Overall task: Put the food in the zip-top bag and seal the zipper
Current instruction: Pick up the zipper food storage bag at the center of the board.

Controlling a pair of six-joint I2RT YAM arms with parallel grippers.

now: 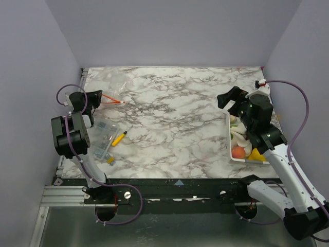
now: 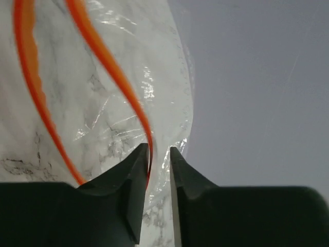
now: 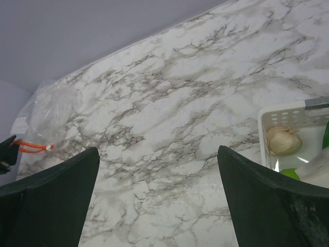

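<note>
The clear zip-top bag (image 1: 116, 83) lies at the far left of the marble table, its red-orange zipper (image 1: 112, 101) pointing at my left gripper (image 1: 99, 100). In the left wrist view the gripper (image 2: 159, 154) is closing on the bag's edge (image 2: 169, 103), with the zipper (image 2: 121, 82) running down between the jaws. My right gripper (image 1: 230, 99) is open and empty, above the table just left of the white tray (image 1: 230, 146). The tray holds the food: a peach (image 1: 238, 152), a yellow piece (image 1: 258, 156) and a leafy vegetable (image 1: 238, 135). The right wrist view (image 3: 158, 152) shows a white piece (image 3: 281, 140).
A smaller clear plastic item (image 1: 103, 137) lies at the near left with a yellow pen (image 1: 119, 138) beside it and a small yellow bit (image 1: 110, 160) in front. Purple walls close in the table on three sides. The right arm covers part of the tray.
</note>
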